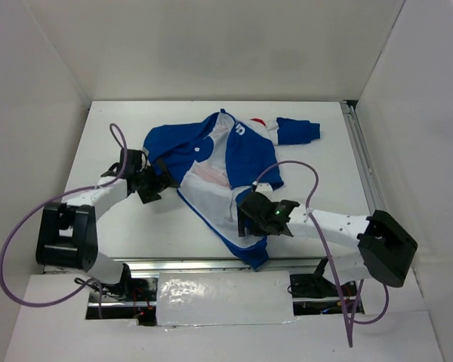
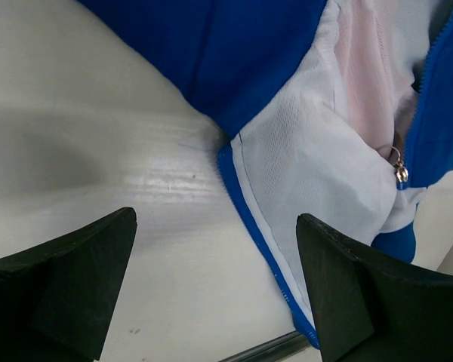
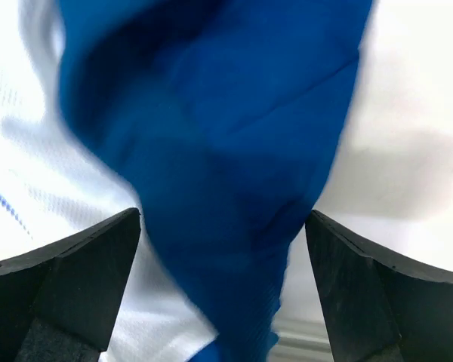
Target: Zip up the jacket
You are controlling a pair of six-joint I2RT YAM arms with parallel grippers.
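Observation:
The royal-blue jacket (image 1: 211,162) lies open on the white table, white lining up, its hem toward the front edge. My left gripper (image 1: 164,183) is open just left of the jacket's left front edge. The left wrist view shows that blue zipper edge (image 2: 253,230) between the fingers, near the right one, and a silver zipper pull (image 2: 400,172) on the other front edge. My right gripper (image 1: 245,215) is open over the lower right front panel. In the right wrist view blurred blue fabric (image 3: 226,173) fills the gap between the fingers, which do not close on it.
A blue sleeve (image 1: 298,130) reaches toward the back right. A metal rail (image 1: 362,154) runs along the table's right side, and another rail (image 1: 181,264) along the front edge. White walls enclose the table. Purple cables (image 1: 313,192) loop off both arms.

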